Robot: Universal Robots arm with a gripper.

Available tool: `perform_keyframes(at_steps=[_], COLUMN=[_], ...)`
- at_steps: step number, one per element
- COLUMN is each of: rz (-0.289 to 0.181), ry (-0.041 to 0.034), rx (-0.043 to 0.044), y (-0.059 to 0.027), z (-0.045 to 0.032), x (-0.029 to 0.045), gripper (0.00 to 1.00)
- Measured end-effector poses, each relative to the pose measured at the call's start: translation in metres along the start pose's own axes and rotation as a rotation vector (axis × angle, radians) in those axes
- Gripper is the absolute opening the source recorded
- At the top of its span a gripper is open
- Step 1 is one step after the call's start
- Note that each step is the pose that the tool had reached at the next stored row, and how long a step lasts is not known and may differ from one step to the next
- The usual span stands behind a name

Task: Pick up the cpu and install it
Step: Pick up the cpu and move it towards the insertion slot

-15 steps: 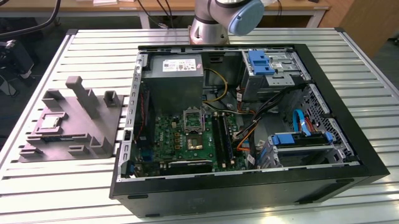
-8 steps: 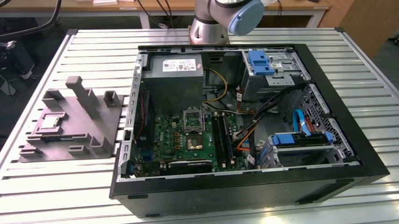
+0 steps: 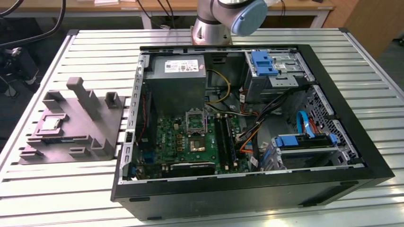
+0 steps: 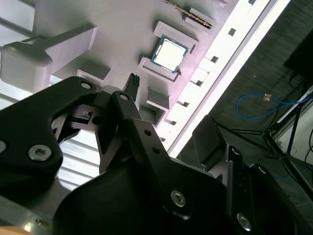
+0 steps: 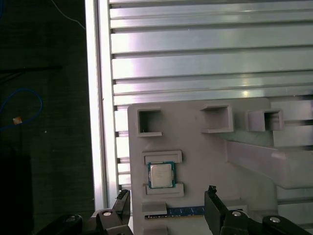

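Observation:
The cpu (image 5: 161,175) is a small square chip with a pale metal top. It lies flat in a recess of the grey tray (image 5: 205,156), between two raised lips. My gripper (image 5: 167,197) hovers over the tray and is open, its two dark fingertips (image 5: 124,197) spread wider than the chip and holding nothing. In the second wrist view the cpu (image 4: 169,53) sits beyond one fingertip (image 4: 133,82). In the exterior view the cpu (image 3: 50,124) rests on the tray (image 3: 75,142) at the exterior view's left. The motherboard socket (image 3: 196,119) is inside the open computer case.
The black computer case (image 3: 252,189) lies open on the slatted aluminium table (image 3: 75,189), with a power-supply box (image 3: 177,80), cables and blue drive brackets (image 3: 303,139) inside. The tray has upright posts (image 3: 85,99). A memory stick (image 5: 186,211) lies beside the cpu. The table edge (image 5: 100,98) is close.

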State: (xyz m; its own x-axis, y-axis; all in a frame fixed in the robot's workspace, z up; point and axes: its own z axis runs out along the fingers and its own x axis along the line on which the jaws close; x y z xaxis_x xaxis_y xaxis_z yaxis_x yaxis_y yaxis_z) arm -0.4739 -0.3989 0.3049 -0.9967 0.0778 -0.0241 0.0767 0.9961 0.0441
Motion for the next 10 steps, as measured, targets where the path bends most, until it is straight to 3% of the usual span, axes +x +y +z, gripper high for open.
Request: perform_keyframes(at_steps=[10], rz=[0.000], ry=[0.0000], rx=[0.0000], y=[0.0000], z=[0.0001], x=[0.0000], gripper=[0.71])
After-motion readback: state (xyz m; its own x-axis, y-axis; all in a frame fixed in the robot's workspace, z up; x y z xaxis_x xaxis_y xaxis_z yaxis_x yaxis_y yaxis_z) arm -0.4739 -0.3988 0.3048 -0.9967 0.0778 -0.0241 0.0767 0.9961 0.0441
